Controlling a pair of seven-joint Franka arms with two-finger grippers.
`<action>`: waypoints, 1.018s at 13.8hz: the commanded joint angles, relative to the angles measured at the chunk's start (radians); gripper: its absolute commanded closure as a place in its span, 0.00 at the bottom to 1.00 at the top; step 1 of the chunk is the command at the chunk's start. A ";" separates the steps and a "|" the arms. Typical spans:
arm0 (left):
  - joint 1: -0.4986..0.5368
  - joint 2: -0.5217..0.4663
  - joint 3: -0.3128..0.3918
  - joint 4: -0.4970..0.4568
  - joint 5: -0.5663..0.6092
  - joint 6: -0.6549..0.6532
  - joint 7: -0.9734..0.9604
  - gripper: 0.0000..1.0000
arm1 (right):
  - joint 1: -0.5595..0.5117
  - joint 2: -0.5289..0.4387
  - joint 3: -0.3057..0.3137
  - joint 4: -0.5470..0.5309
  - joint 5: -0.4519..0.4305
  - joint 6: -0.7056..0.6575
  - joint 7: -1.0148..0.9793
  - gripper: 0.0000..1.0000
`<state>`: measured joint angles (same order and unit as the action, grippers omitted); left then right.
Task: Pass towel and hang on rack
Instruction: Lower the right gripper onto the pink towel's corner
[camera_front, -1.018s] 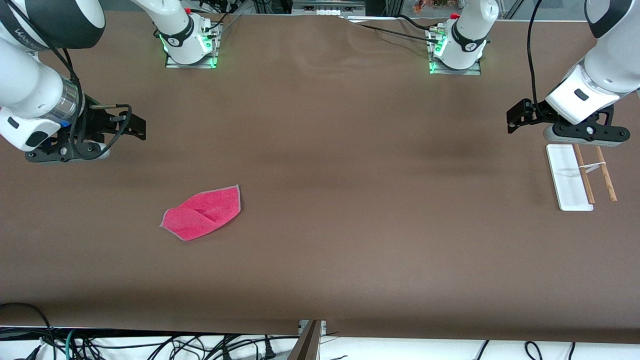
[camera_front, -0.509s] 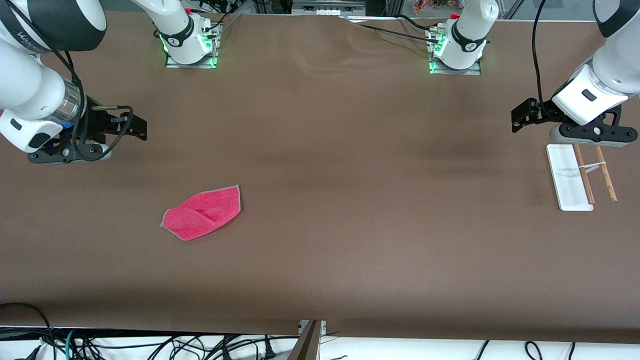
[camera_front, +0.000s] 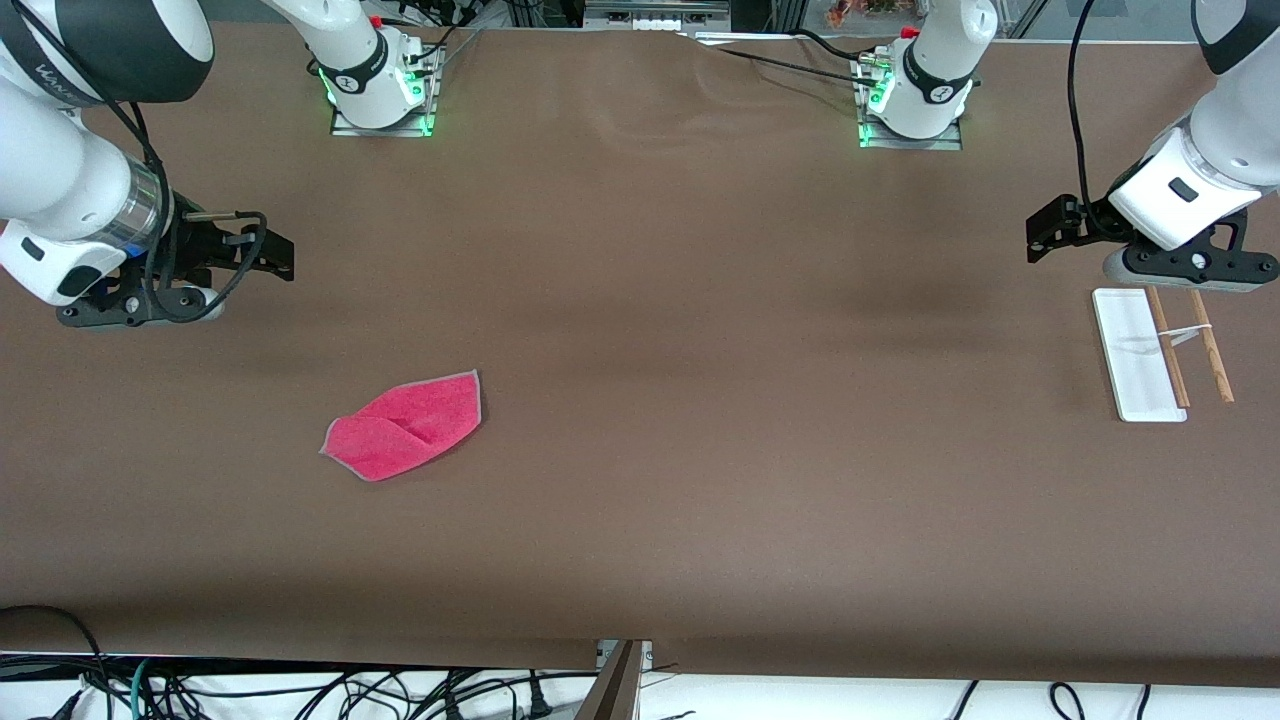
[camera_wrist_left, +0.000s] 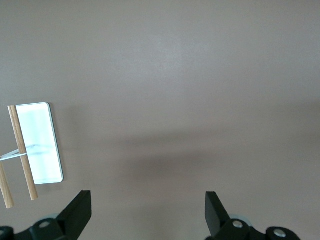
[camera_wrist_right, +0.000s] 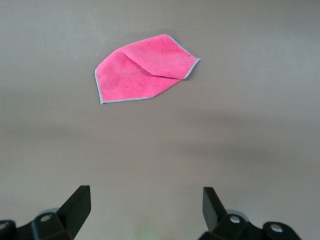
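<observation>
One towel (camera_front: 405, 427) lies folded, its underside hidden; one rack (camera_front: 1160, 351) partly under left gripper (camera_wrist_left: 147, 212); right gripper (camera_wrist_right: 145, 210) over table (camera_front: 680, 400); both jaws spread.

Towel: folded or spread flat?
Folded. The towel lies on the table with one corner flap doubled over, its crease visible in the right wrist view.

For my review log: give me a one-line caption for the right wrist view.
Right gripper, fingers open, above the bare brown table, with the folded pink towel lying flat ahead, untouched.
</observation>
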<state>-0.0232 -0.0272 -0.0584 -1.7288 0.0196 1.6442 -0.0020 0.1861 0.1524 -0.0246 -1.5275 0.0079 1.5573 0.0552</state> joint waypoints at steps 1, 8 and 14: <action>0.009 0.015 -0.001 0.034 -0.026 -0.024 0.023 0.00 | -0.001 0.004 0.005 -0.016 -0.006 0.020 0.012 0.01; 0.009 0.015 -0.001 0.034 -0.026 -0.024 0.030 0.00 | -0.010 0.169 0.000 -0.069 -0.006 0.257 -0.003 0.01; 0.009 0.015 -0.001 0.034 -0.026 -0.026 0.030 0.00 | -0.034 0.384 -0.002 -0.071 -0.005 0.539 -0.038 0.02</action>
<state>-0.0232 -0.0271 -0.0583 -1.7274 0.0195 1.6435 0.0004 0.1671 0.4929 -0.0312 -1.6052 0.0079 2.0368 0.0399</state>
